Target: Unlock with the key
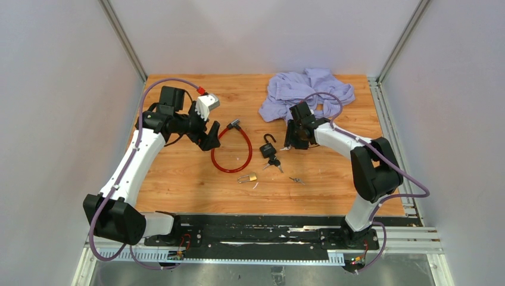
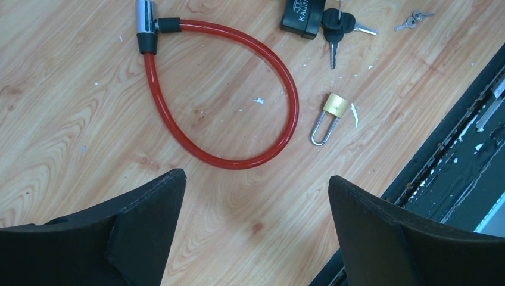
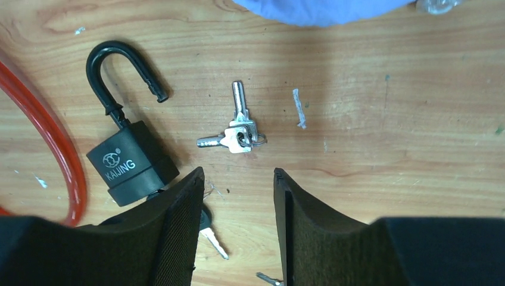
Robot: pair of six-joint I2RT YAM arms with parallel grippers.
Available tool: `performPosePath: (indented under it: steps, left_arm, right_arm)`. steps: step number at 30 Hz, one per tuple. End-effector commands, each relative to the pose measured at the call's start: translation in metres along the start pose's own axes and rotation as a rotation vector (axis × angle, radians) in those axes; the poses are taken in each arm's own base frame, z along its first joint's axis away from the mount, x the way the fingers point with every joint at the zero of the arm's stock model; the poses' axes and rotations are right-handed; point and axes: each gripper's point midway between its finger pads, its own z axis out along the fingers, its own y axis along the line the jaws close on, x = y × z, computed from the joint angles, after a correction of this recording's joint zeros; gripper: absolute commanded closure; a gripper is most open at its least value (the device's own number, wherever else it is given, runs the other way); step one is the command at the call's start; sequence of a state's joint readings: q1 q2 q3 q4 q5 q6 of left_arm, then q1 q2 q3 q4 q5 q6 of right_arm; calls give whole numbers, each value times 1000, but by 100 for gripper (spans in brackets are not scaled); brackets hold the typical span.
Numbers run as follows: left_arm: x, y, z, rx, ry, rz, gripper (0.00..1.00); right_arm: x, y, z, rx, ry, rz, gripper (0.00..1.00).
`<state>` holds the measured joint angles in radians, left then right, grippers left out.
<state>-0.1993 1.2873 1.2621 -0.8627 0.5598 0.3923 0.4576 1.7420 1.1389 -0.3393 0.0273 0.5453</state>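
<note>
Crowding black padlock (image 3: 128, 164): silver keys (image 3: 238, 134), red cable lock (image 2: 145, 24), brass padlock (image 2: 336, 105); left jaws, right jaws apart, seemingly empty.

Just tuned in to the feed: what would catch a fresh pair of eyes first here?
The black padlock near the table's middle, its shackle open, lies beside the right gripper, whose fingers stand apart. To its left in the top view lies the looped red cable lock, and a crumpled lavender cloth sits at the far edge.
</note>
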Motion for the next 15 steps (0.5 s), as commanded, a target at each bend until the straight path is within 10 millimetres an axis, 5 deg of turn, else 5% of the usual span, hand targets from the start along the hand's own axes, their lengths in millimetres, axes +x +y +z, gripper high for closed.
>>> performPosePath:
  steps: [1,15]
  left_arm:
    - [-9,-5,-8,8,-35,26,6]
    - [-7,-4,-8,2,-31,33,5]
  right_arm:
    - [3,0,-7,44,-4,181,54]
    - [22,-10,15,93,73,346,64]
